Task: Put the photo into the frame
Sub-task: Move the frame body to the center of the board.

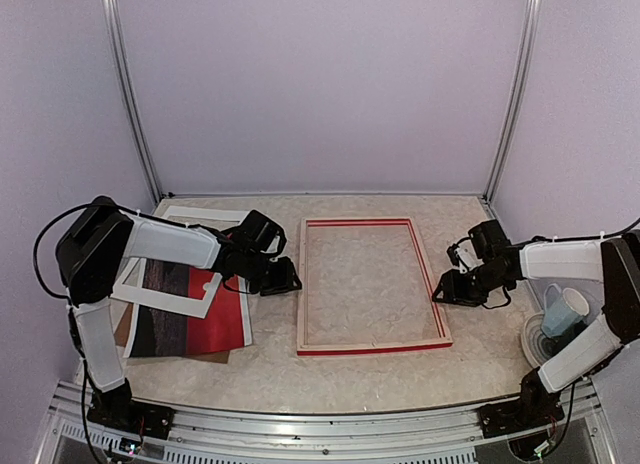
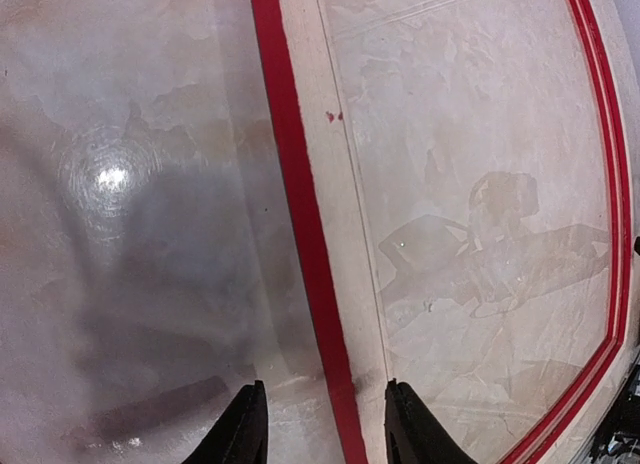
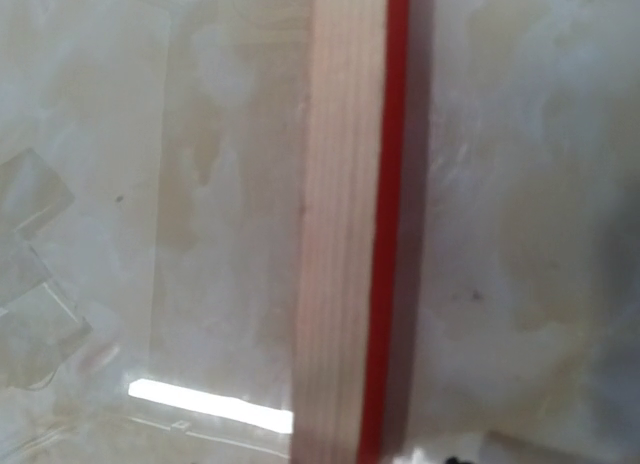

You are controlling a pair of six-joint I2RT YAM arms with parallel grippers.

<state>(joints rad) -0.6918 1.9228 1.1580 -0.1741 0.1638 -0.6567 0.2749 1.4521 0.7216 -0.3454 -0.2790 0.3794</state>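
A pale, marbled beige table point(image 1: 350, 206) is boxed in by plain lilac walls point(image 1: 320, 84). Aluminium posts point(image 1: 130, 94) rise at 11 and 1 o'clock. A metal rail point(image 1: 320, 424) runs along 6 o'clock, and a bright glare point(image 2: 108, 179) shines on the tabletop.

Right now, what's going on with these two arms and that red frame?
Two robot arms are working at the frame. It lies flat mid-table, pale wood side up. The left fingers stand open astride its left rail; the right fingers sit by its right rail. The photo is not in yet: it lies off to the left, partly under a white mat.
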